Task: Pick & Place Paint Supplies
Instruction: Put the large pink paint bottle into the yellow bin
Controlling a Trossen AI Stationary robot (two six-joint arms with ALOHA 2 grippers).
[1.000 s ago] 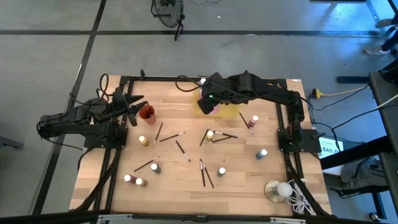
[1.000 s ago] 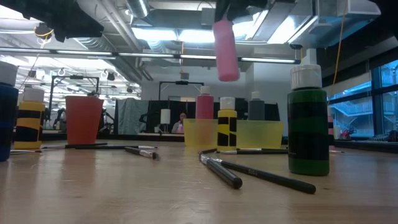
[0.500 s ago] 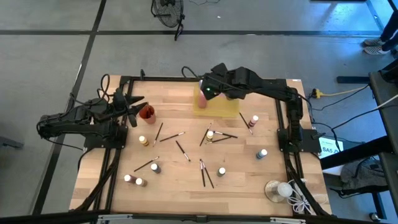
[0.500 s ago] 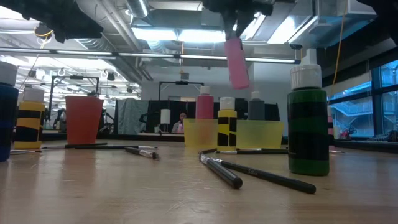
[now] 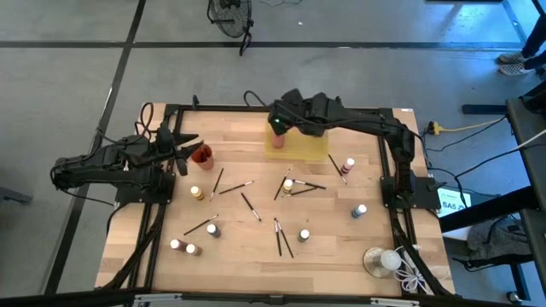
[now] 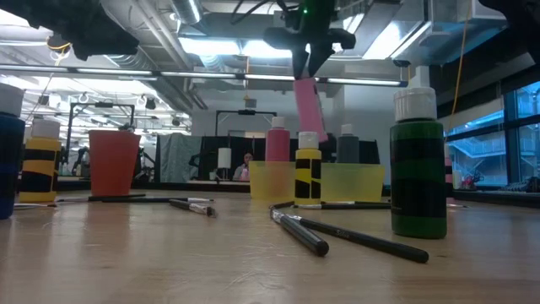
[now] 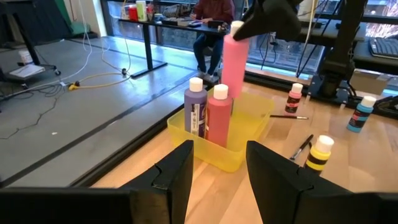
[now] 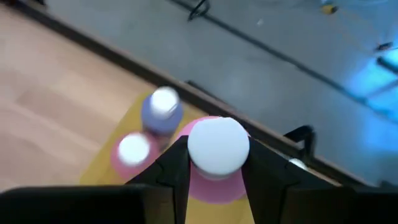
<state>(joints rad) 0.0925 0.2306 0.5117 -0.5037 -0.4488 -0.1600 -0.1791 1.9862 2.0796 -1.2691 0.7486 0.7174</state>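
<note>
While the right gripper (image 8: 208, 165) pinches the tall pink bottle (image 7: 234, 59) by its neck, the bottle hangs above the yellow bin (image 7: 245, 121) at upper centre of the high view: placement is in hand. Lowering beside the three bottles already inside comes next, then release. Left gripper (image 7: 217, 171) waits, jaws spread and empty, beside the red cup (image 5: 201, 155). Brushes (image 5: 281, 239) and bottles litter the wooden table (image 5: 333, 260); a workshop lies beyond.

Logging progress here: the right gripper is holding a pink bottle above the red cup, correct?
Not quite. The right gripper does hold the pink bottle, but above the yellow bin, where three bottles already stand, not the red cup. The left wrist view shows it.
</note>
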